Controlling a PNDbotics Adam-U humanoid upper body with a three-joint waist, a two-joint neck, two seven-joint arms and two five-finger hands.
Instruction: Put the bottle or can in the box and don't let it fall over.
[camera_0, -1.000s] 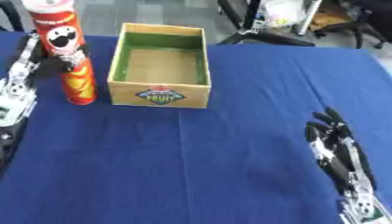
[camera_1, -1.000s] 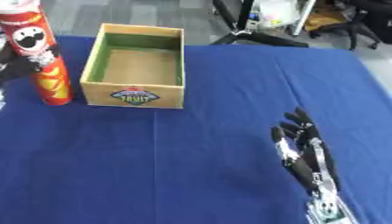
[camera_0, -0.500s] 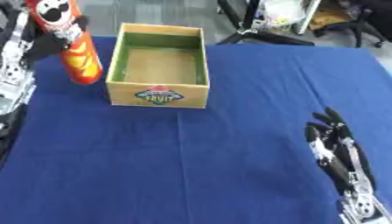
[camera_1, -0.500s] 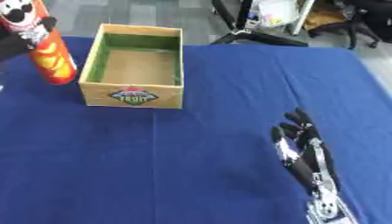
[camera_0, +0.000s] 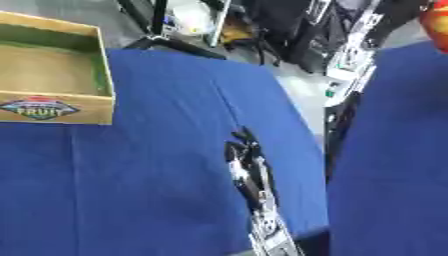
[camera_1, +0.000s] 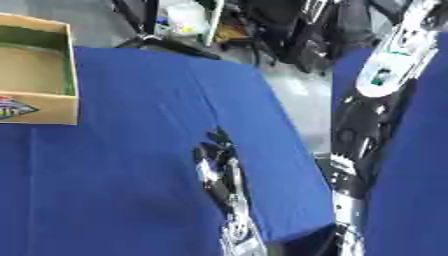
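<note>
1. You are looking at a table covered in deep blue matt cloth (camera_0: 157, 190), showing a soft woven look and a faint crease running down it.
2. You are seeing an open light wooden box (camera_0: 54, 107) with a dull wood finish, a green-tinted inner wall and a printed fruit label on its front.
3. Your right hand (camera_0: 248, 167), resting open on the cloth, is showing black plastic-looking fingers with pale silver metal at the joints.
4. An upright arm of white and black hard casing (camera_1: 385, 75) is showing a smooth, slightly glossy surface at the right side.
</note>
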